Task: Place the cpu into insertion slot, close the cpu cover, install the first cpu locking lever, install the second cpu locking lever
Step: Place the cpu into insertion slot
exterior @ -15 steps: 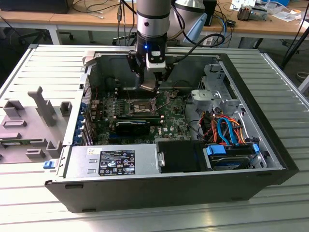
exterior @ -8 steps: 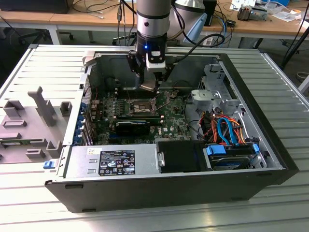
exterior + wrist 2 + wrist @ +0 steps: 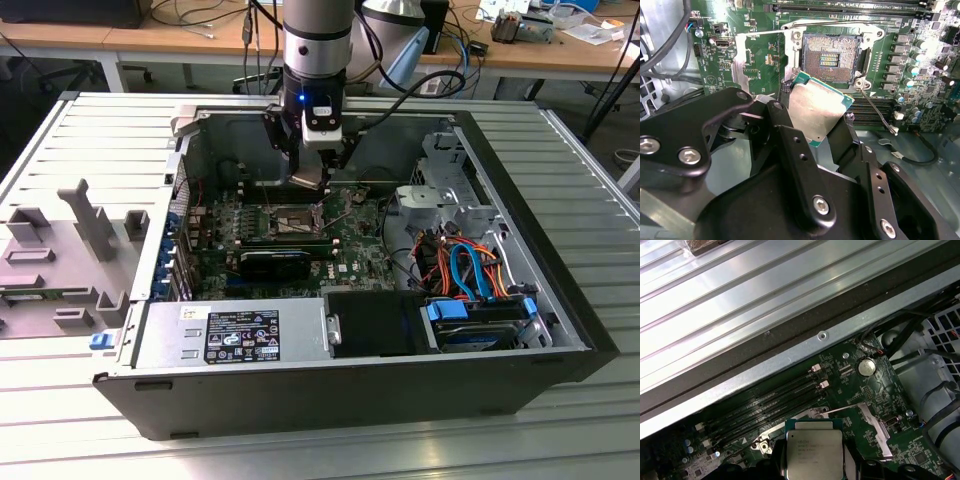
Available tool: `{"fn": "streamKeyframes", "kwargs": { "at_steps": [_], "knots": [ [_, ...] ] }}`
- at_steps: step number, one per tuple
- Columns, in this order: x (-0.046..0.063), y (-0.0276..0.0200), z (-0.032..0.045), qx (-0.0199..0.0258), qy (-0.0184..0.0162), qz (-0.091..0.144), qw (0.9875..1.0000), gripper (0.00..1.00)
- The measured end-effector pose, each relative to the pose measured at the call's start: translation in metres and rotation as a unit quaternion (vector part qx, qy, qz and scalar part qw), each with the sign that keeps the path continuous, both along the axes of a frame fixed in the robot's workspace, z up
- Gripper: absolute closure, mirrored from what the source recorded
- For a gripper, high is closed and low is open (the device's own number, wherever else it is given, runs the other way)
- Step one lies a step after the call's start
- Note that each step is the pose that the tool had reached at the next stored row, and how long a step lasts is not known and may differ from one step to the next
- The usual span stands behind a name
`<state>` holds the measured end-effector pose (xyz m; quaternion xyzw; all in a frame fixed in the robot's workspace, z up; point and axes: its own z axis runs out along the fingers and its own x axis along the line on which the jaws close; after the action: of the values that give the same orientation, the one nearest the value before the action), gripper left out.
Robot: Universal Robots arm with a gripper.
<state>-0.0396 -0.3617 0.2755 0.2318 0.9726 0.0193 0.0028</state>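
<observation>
My gripper [image 3: 815, 127] is shut on the cpu [image 3: 817, 107], a flat square chip with a silvery top and a green edge, held tilted between the black fingers [image 3: 790, 145]. The chip hangs a short way above and just short of the insertion slot [image 3: 832, 57], whose dark pin field lies bare. The cpu cover [image 3: 740, 65], a thin metal frame with a window, lies flipped back beside the socket. Two thin wire levers [image 3: 875, 112] stand released. In the exterior view the gripper [image 3: 316, 172] holds the cpu [image 3: 308, 181] over the slot [image 3: 290, 221]. The first wrist view shows the cpu [image 3: 815, 452].
The green motherboard [image 3: 350, 250] lies inside an open black computer case [image 3: 300, 385]. Long black memory slots [image 3: 765, 400] and a coin battery [image 3: 866, 367] sit near the socket. Orange and blue cables [image 3: 465, 265] and a drive cage [image 3: 445, 190] fill the exterior view's right. A grey fixture [image 3: 70, 250] lies outside the case.
</observation>
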Motion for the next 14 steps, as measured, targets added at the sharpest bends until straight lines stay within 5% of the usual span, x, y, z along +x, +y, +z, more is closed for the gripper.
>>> {"fn": "streamKeyframes", "kwargs": {
  "at_steps": [14],
  "knots": [
    [0.0000,0.0000,-0.0001,0.0000,0.0000,-0.004,1.0000,0.45]
  ]
}}
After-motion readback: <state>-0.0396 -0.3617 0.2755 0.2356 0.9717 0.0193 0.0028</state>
